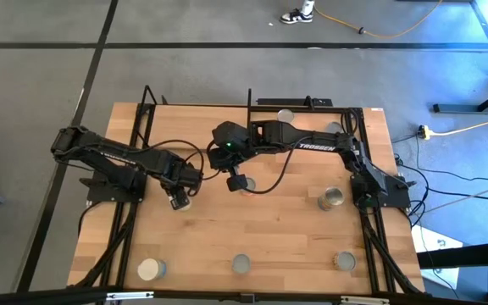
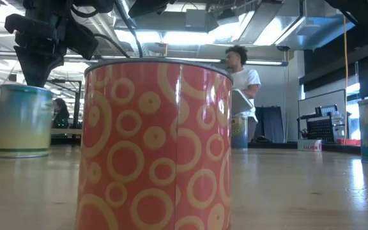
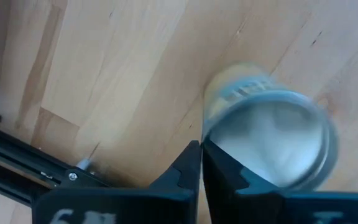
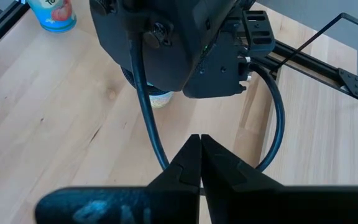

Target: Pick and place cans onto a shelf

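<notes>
My left gripper (image 1: 179,200) (image 3: 201,148) points down over the table's left middle, shut with nothing between its fingers. A can with a silver top (image 3: 272,140) (image 2: 21,121) stands on the table right beside them. My right gripper (image 1: 236,180) (image 4: 201,144) hangs shut above the table's middle, slanting down toward the left arm and clear of everything. The table's end, a light board framed by black rods, sits at the far left. An orange-red can with yellow rings (image 2: 155,144) (image 1: 241,264) stands at the near edge. My left gripper comes from above with shut fingers next to the can's top rim (image 3: 219,134). One finger (image 3: 229,171) overlaps the rim in the wrist view; whether its outer side touches the can, I cannot tell. The can stands on the table.
More cans stand about: near left (image 1: 151,269), near right (image 1: 344,261), right middle (image 1: 331,199), and two at the far edge (image 1: 286,116) (image 1: 337,129). A tomato-label can (image 4: 51,14) shows too. A person (image 2: 241,80) stands beyond the table.
</notes>
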### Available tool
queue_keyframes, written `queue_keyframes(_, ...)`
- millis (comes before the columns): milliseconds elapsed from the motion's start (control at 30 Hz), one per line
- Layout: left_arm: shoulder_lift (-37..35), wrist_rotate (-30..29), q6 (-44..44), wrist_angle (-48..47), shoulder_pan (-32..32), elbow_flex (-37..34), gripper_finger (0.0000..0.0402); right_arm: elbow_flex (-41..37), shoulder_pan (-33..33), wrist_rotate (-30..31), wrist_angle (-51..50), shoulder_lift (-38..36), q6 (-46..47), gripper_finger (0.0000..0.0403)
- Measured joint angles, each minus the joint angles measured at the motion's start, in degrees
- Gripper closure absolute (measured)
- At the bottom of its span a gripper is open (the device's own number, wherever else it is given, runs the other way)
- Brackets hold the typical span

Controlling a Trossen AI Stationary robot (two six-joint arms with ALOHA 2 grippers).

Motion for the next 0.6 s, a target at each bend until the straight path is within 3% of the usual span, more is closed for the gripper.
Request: queue_keyframes(600, 0.0, 1.0, -0.6, 0.0, 0.0, 0.0, 0.0401, 0.0, 0.0, 0.0, 0.0, 0.0, -2.8, 0.0393)
